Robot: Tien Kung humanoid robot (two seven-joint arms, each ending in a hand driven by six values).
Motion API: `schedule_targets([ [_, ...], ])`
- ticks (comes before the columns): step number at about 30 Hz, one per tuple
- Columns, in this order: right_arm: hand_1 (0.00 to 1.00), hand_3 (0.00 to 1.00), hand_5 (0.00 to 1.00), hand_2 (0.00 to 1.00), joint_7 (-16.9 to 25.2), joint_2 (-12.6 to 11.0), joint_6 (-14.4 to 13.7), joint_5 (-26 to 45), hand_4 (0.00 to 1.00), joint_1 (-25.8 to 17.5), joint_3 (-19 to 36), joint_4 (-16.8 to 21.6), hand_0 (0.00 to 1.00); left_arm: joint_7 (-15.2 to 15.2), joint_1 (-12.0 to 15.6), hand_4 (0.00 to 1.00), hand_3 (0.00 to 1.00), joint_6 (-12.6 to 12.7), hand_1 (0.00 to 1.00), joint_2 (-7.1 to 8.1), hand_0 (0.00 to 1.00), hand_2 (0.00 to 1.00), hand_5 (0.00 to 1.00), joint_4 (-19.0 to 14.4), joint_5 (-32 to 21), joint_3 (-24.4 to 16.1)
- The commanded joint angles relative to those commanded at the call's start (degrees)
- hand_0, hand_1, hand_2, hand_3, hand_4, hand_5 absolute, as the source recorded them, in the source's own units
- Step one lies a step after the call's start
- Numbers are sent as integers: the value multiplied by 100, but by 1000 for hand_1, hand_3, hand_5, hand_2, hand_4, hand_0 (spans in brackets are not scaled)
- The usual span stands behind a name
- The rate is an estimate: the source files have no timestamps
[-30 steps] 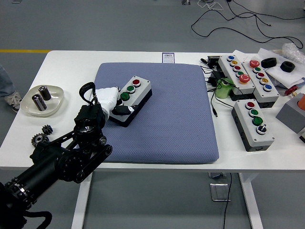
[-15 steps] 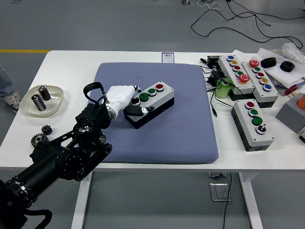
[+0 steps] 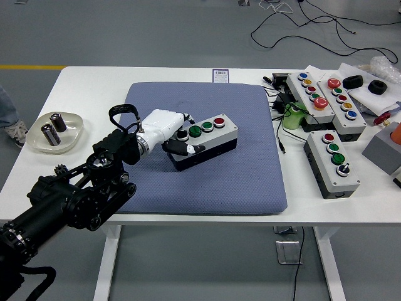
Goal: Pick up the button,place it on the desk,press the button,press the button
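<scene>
Now my left hand (image 3: 164, 124) clamps its fingers (image 3: 183, 148) around the button box's (image 3: 205, 141) left end on the blue pad (image 3: 238, 169), long axis running left-right, right end tilted farther away, buttons upward.

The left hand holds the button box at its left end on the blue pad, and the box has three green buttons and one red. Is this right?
Not quite. The head view shows the left hand gripping the button box at its left end on the blue pad, but the box has one black knob, two green buttons and one red.
</scene>
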Motion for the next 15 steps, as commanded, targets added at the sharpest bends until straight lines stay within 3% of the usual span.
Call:
schedule_targets([
  [6,646,628,171,684,-1,5,2,-32,309,1,26,0,672,-303,13,379,298,197,210,76,176,259,2,42,-216,124],
  [15,646,628,171,684,-1,10,4,-71,309,6,65,0,672,-1031,-9,424,307,516,217,199,184,265,2,2,-559,356],
])
